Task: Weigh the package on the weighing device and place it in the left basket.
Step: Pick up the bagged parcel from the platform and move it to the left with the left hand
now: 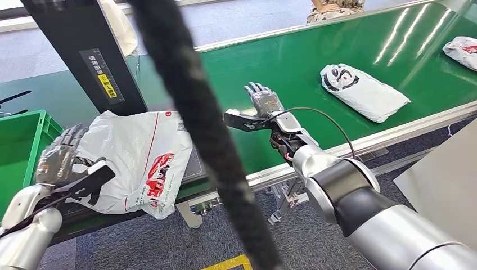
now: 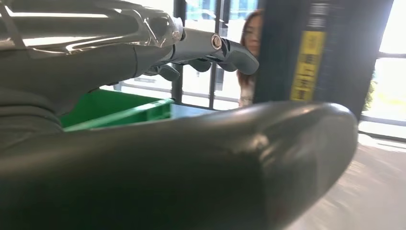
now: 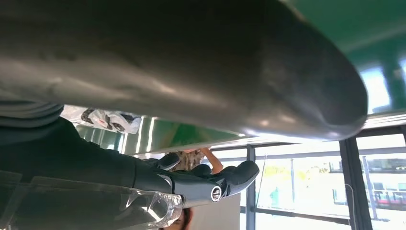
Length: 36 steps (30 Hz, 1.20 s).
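The left hand (image 1: 59, 154) is at the left edge of the white package (image 1: 140, 157), fingers nearly straight; whether it actually grips cannot be told. The package lies just beside the green basket (image 1: 22, 140). The right hand (image 1: 263, 104) hovers empty, fingers spread, over the green conveyor (image 1: 292, 62).

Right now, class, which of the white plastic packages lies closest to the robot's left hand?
The large white plastic package with red lettering, beside the left hand; the other two white packages lie far along the green belt.

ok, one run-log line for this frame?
phase: package on scale | package: on weighing device, unlifted | left robot hand: at package edge, grip unclear | right robot hand: open above belt | basket: left
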Tool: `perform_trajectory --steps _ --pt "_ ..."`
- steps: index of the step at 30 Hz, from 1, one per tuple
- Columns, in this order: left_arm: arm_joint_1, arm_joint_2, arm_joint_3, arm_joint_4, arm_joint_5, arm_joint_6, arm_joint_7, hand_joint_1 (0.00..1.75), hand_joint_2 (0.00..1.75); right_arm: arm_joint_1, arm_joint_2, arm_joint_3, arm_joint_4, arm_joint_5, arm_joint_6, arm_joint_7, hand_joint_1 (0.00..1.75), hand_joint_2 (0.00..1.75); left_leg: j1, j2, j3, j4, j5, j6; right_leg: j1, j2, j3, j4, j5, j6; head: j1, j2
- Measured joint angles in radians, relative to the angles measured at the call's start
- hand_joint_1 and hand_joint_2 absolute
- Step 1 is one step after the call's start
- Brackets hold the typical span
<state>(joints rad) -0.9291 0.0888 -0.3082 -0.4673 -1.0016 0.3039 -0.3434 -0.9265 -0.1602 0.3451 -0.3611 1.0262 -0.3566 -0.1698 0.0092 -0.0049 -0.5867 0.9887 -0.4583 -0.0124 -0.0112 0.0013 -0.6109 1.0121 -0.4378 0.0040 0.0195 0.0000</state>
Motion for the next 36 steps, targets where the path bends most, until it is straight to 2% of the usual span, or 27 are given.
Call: perform_trajectory --steps 2,3,6,11,17,23,27,36 --pt "0.013 -0.092 -0.044 0.011 0.006 -0.006 -0.026 0.00 0.00 0.001 -0.039 -0.025 0.022 0.007 0.014 0.018 0.00 0.00 0.000 0.000 0.000 0.000 0.000 0.000 0.000 0.000 0.000 0.000 0.000 0.000 0.000 0.000" --pt "0.016 -0.120 -0.058 0.017 0.005 -0.008 -0.024 0.00 0.00 0.002 -0.046 -0.031 0.027 0.010 0.014 0.018 0.00 0.00 0.000 0.000 0.000 0.000 0.000 0.000 0.000 0.000 0.000 0.000 0.000 0.000 0.000 0.000" --pt "0.023 -0.156 -0.078 0.026 -0.002 -0.009 -0.012 0.00 0.00 0.005 -0.054 -0.039 0.034 0.018 0.010 0.018 0.00 0.00 0.000 0.000 0.000 0.000 0.000 0.000 0.000 0.000 0.000 0.000 0.000 0.000 0.000 0.000" --pt "0.036 -0.189 -0.099 0.037 -0.004 -0.002 -0.003 0.00 0.00 0.012 -0.064 -0.048 0.041 0.022 0.009 0.018 0.00 0.00 0.000 0.000 0.000 0.000 0.000 0.000 0.000 0.000 0.000 0.000 0.000 0.000 0.000 0.000" --pt "0.040 -0.201 -0.108 0.045 -0.004 -0.004 0.001 0.00 0.00 0.014 -0.070 -0.053 0.043 0.023 0.009 0.018 0.00 0.00 0.000 0.000 0.000 0.000 0.000 0.000 0.000 0.000 0.000 0.000 0.000 0.000 0.000 0.000" --pt "0.060 -0.224 -0.125 0.071 -0.012 -0.029 0.070 0.00 0.00 0.013 -0.080 -0.066 0.043 0.042 0.006 0.001 0.00 0.00 0.000 0.000 0.000 0.000 0.000 0.000 0.000 0.000 0.000 0.000 0.000 0.000 0.000 0.000" --pt "0.094 -0.236 -0.129 0.100 -0.006 -0.036 0.120 0.00 1.75 0.008 -0.085 -0.076 0.039 0.070 -0.001 -0.033 0.00 0.00 0.000 0.000 -0.001 0.000 0.000 0.000 0.000 0.000 0.000 0.000 0.000 0.000 0.000 0.000" --pt "0.113 -0.234 -0.128 0.138 0.002 -0.074 0.210 0.00 1.75 0.001 -0.073 -0.078 -0.003 0.125 -0.020 -0.105 0.00 0.00 0.000 0.000 0.001 -0.001 0.000 0.000 0.001 0.000 0.002 0.000 0.000 0.000 0.000 0.000"
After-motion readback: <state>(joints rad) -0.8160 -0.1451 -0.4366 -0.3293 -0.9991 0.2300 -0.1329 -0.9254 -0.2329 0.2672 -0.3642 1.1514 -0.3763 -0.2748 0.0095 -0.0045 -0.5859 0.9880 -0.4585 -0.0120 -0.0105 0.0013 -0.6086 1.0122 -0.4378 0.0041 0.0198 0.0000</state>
